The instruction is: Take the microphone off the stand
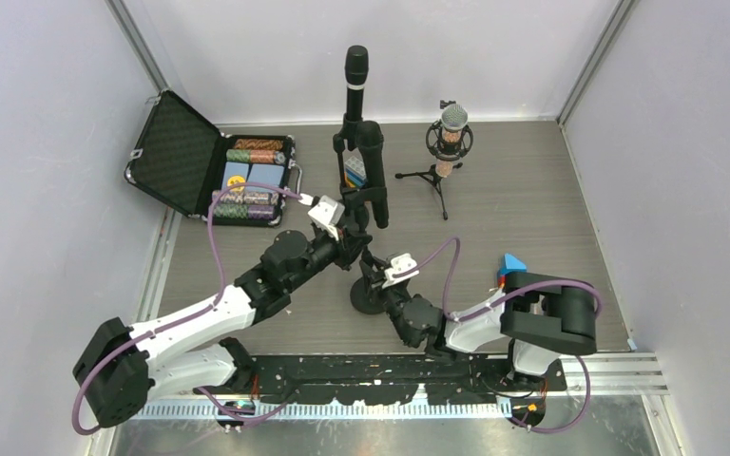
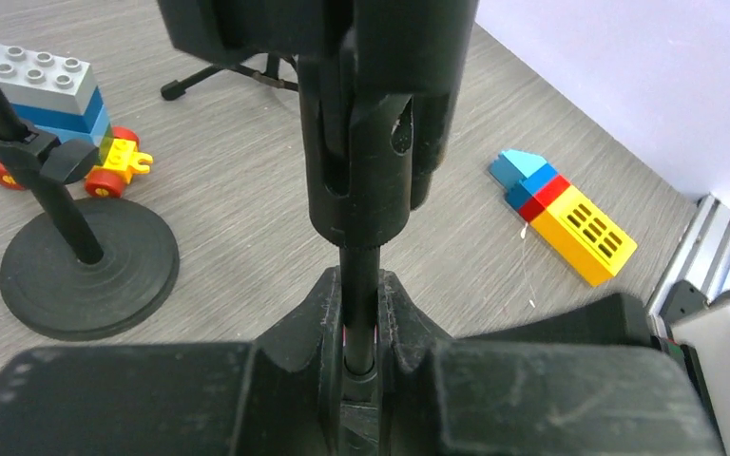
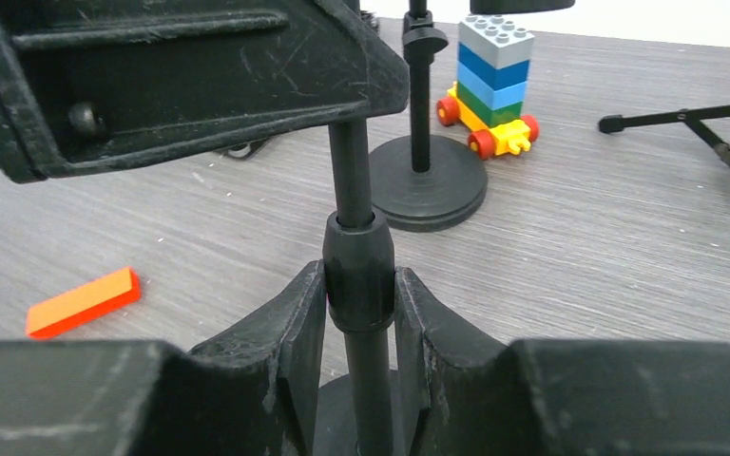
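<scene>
A black microphone (image 1: 373, 176) sits tilted in the clip (image 2: 366, 142) of a black stand with a round base (image 1: 366, 299) in the middle of the table. My left gripper (image 1: 350, 226) is shut on the stand's thin pole (image 2: 359, 275) just under the clip; in the left wrist view the gripper (image 2: 359, 296) has both fingers against the pole. My right gripper (image 1: 377, 273) is lower down, opening around the stand's collar (image 3: 359, 271); in the right wrist view the gripper (image 3: 359, 290) has both fingers around the collar.
A second stand (image 1: 347, 142) with an upright black microphone (image 1: 356, 71) stands behind, beside a Lego car (image 3: 492, 90). A silver-headed microphone on a tripod (image 1: 449, 142) is back right. An open chip case (image 1: 247, 176) is back left. A Lego block (image 2: 563, 217) and an orange piece (image 3: 84, 302) lie nearby.
</scene>
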You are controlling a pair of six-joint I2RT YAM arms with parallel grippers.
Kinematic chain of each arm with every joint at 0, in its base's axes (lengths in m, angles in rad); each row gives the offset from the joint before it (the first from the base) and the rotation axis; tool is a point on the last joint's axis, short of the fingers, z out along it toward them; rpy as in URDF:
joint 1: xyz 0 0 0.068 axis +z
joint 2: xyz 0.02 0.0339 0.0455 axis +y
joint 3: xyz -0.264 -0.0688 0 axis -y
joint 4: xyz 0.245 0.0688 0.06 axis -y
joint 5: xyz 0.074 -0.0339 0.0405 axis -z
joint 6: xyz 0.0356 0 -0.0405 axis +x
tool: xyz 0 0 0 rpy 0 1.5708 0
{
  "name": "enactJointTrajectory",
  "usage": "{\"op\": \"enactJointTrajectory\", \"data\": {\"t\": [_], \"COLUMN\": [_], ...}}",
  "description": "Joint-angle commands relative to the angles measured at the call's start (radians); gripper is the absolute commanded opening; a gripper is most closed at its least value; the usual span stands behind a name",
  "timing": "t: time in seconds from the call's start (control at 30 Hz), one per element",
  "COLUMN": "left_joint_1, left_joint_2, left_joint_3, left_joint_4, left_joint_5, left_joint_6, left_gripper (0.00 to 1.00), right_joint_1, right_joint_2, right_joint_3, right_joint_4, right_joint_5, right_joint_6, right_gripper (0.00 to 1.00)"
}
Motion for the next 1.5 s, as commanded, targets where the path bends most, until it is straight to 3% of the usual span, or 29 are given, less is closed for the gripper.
{"op": "enactJointTrajectory", "data": {"t": [0.0,0.03,0.1,0.2,0.33,0.5,0.73,1.0,1.23,1.33,1.47], "left_joint_1": [-0.022,-0.022,-0.022,-0.022,-0.022,-0.022,-0.022,-0.022,-0.022,-0.022,-0.022], "left_joint_2": [-0.042,-0.046,-0.054,-0.057,-0.056,-0.059,-0.062,-0.068,-0.086,-0.091,-0.093], "left_joint_3": [0.017,0.014,0.003,-0.022,-0.053,-0.074,-0.08,-0.085,-0.104,-0.108,-0.107], "left_joint_4": [-0.047,-0.033,0.001,0.06,0.126,0.151,0.152,0.146,0.143,0.143,0.143], "left_joint_5": [0.107,0.122,0.154,0.203,0.204,0.204,0.196,0.204,0.193,0.188,0.187], "left_joint_6": [0.09,0.104,0.131,0.162,0.15,0.132,0.128,0.117,0.111,0.112,0.114], "left_gripper": [0.0,0.0,0.0,0.0,0.0,0.0,0.0,0.0,0.0,0.0,0.0], "right_joint_1": [-0.048,-0.085,-0.152,-0.236,-0.296,-0.324,-0.344,-0.344,-0.345,-0.345,-0.344], "right_joint_2": [-0.127,-0.156,-0.24,-0.353,-0.409,-0.421,-0.367,-0.284,-0.274,-0.268,-0.236], "right_joint_3": [-0.057,-0.066,-0.077,-0.065,-0.063,-0.135,-0.082,-0.071,-0.082,-0.077,-0.064], "right_joint_4": [-0.031,-0.104,-0.246,-0.405,-0.529,-0.425,-0.465,-0.309,-0.211,-0.22,-0.261], "right_joint_5": [-0.169,-0.261,-0.431,-0.697,-0.85,-0.869,-0.99,-0.925,-0.858,-0.868,-0.874], "right_joint_6": [0.132,0.159,0.25,0.252,0.18,0.141,0.164,0.171,0.215,0.227,0.229], "right_gripper": [0.47,0.64,0.66,0.64,0.53,0.38,0.49,0.46,0.51,0.44,0.22]}}
